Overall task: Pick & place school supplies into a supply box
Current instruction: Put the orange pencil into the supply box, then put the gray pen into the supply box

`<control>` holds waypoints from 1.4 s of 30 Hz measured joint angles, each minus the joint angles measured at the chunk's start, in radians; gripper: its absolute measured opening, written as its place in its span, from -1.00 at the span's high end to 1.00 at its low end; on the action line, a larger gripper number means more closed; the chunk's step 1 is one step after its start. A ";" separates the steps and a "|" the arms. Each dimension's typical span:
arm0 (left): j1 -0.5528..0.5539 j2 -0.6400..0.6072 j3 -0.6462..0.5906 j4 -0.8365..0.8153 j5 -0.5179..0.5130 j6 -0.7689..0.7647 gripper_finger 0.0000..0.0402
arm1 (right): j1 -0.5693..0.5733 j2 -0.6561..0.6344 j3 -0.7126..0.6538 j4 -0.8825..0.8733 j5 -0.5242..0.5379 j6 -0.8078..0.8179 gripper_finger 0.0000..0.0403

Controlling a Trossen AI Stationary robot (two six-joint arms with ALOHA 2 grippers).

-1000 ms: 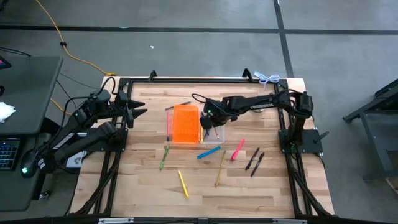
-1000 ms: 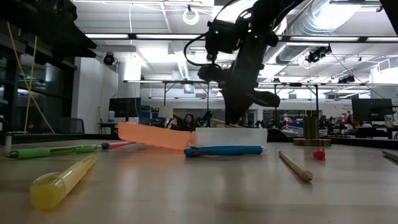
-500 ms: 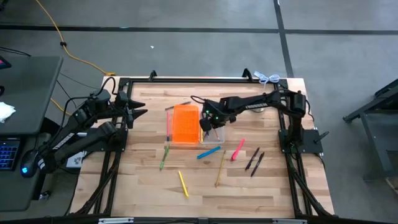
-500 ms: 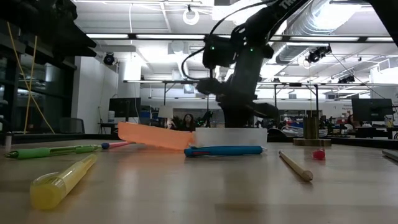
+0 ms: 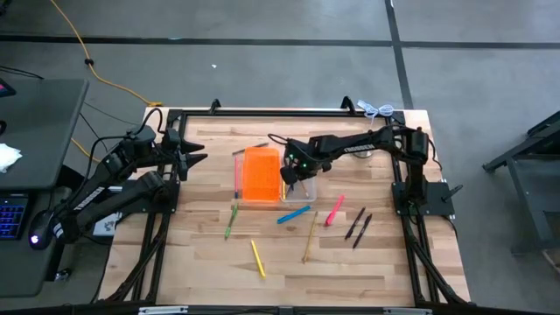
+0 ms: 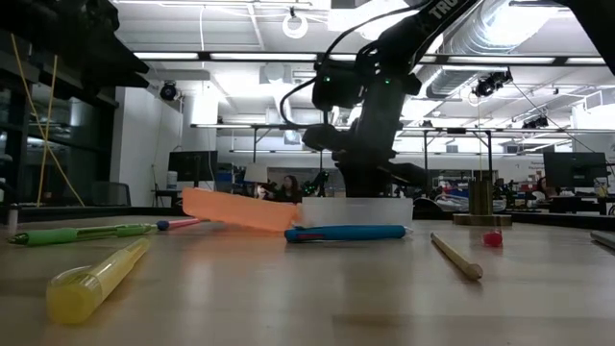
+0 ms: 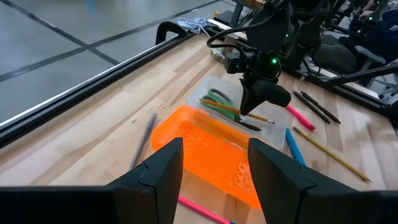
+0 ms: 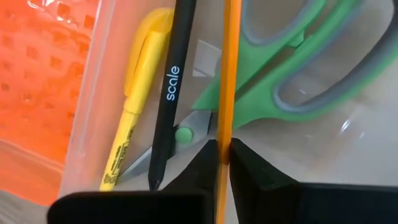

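Table: wooden top (image 5: 201,262), pens scattered on it.
Supply box (image 5: 262,175): table centre, orange half beside clear tray.
Right gripper (image 8: 222,163): down in the tray, pinching an orange pencil (image 8: 231,68) over green scissors (image 8: 280,74).
Left gripper (image 5: 197,157): parked at the table's edge, fingers apart.

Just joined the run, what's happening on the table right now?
The right claw is down in the clear tray of the supply box, shut on an orange pencil it is placing beside the green scissors, a yellow marker and a black pen. The left claw waits open at the table's left edge. A blue marker, pink marker and other pens remain on the table.
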 joint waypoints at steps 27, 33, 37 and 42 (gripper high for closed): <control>0.000 0.000 0.000 -0.002 -0.001 -0.012 -0.04 | -0.058 -0.002 0.000 -0.001 -0.183 -0.019 0.53; 0.000 0.000 0.000 -0.002 -0.001 -0.012 -0.04 | -0.084 -0.003 0.000 -0.001 -0.245 -0.016 0.60; 0.000 0.000 0.000 -0.002 -0.001 -0.012 -0.04 | -0.094 -0.011 0.000 -0.006 -0.258 -0.016 0.63; 0.000 0.000 0.000 -0.002 -0.002 -0.012 -0.04 | -0.106 -0.062 0.000 -0.018 -0.246 -0.017 0.65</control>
